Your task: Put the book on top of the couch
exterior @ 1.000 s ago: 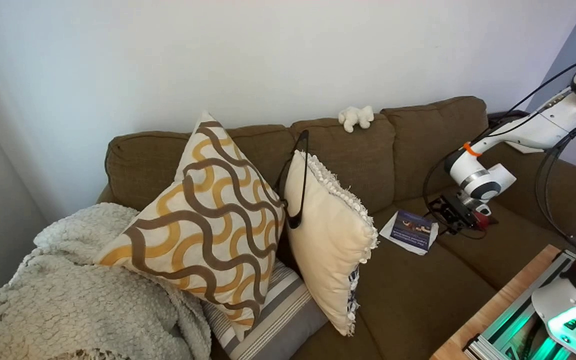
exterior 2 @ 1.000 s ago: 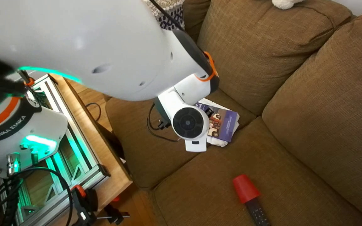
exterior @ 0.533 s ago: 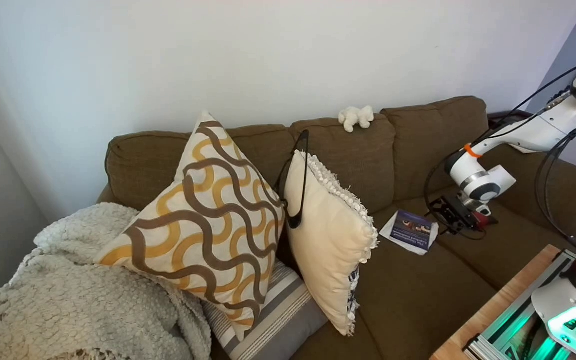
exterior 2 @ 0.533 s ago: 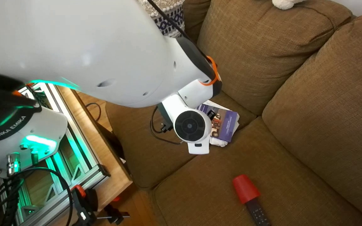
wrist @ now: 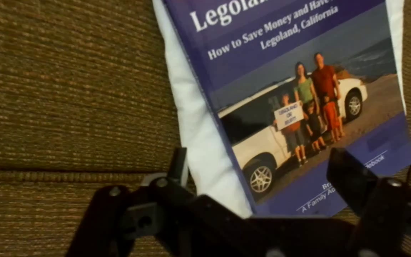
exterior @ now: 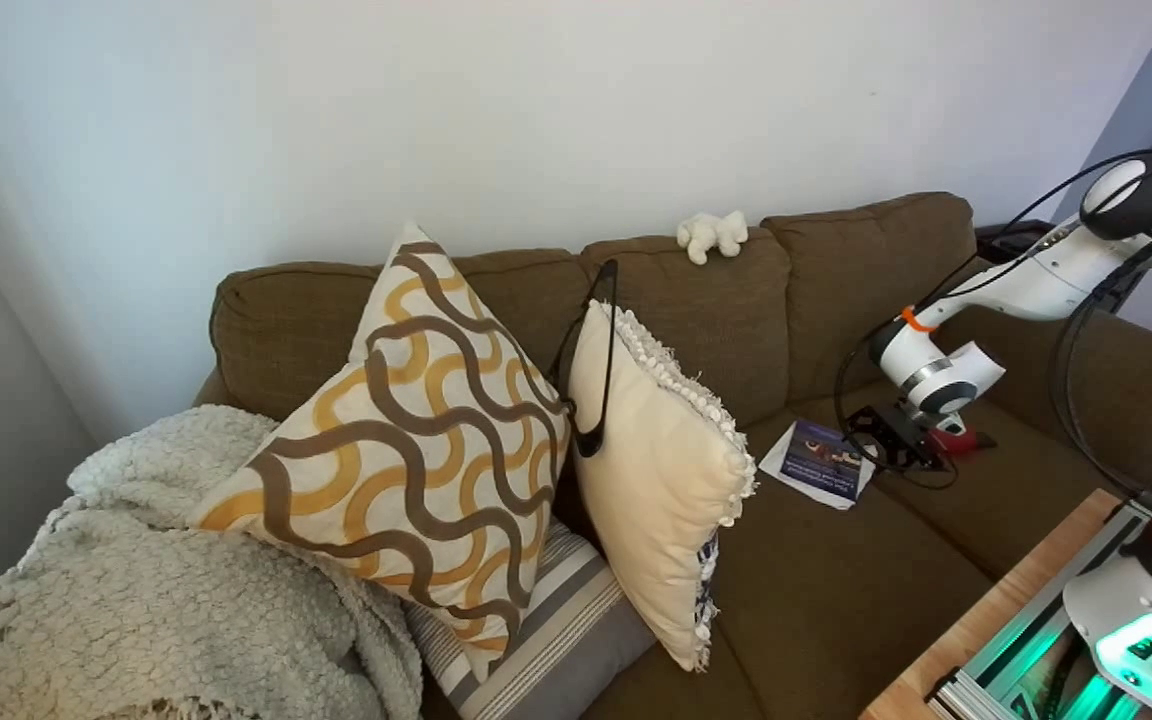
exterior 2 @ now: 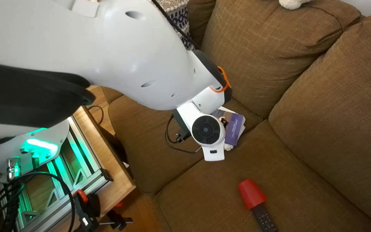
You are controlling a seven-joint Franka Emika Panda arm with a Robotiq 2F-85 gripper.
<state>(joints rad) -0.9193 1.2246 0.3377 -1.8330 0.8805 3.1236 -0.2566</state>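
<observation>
The olive-brown couch (exterior: 726, 330) formed the support surface in both exterior views. The robot arm (exterior 2: 124, 58) extended from the wooden bench (exterior: 1004, 600) and reached over the couch seat. A pale fleece blanket (exterior: 166, 580) lay at the couch end well apart from the arm. Next to it, a wave-patterned pillow (exterior: 426, 440) was set at a tilt beside a cream pillow (exterior: 646, 470). A white sheet (wrist: 203, 150) lay on the couch seat. The book (wrist: 298, 117) rested cover up on the white sheet, whose edges projected past it on both sides. The claw (wrist: 261, 166) was positioned at the book, its fingers spread wide. In the wrist view, one finger overlapped the cover; the other stood at the sheet's edge. Contact between claw and book could not be determined. A white plush toy (exterior: 713, 236) sat atop the couch back. A red object (exterior 2: 252, 194) with a dark end lay on the seat, apart from the book.
</observation>
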